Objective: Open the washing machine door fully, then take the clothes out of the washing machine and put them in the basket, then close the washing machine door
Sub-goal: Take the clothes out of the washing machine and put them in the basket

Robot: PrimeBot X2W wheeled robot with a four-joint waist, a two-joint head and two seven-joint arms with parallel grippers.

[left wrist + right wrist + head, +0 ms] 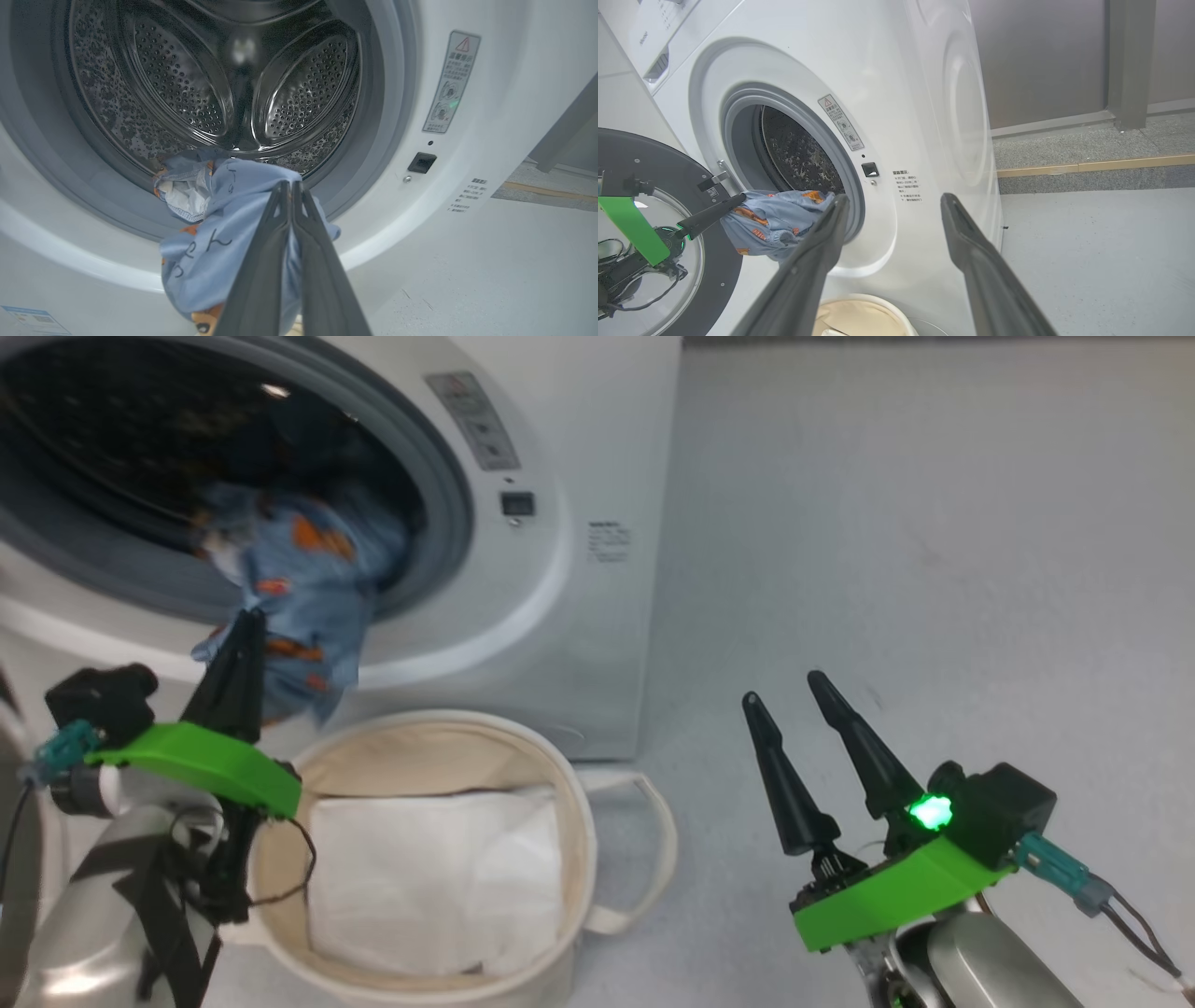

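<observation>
Clothes (299,588) half out of the washer (579,644) mouth, pinched in the left gripper (248,616).

The blue bear-print bundle hangs over the grey gasket lip, its top just inside the opening in front of the drum (187,84) and its lower end near the basket (586,840) rim. The left fingers are clamped tight on the fabric. The right gripper (784,691) is spread wide with nothing in it, over bare floor (934,569) to the right of the washer. The door (658,149) stands swung open. The basket sits against the washer front with a white sheet (439,877) inside.
</observation>
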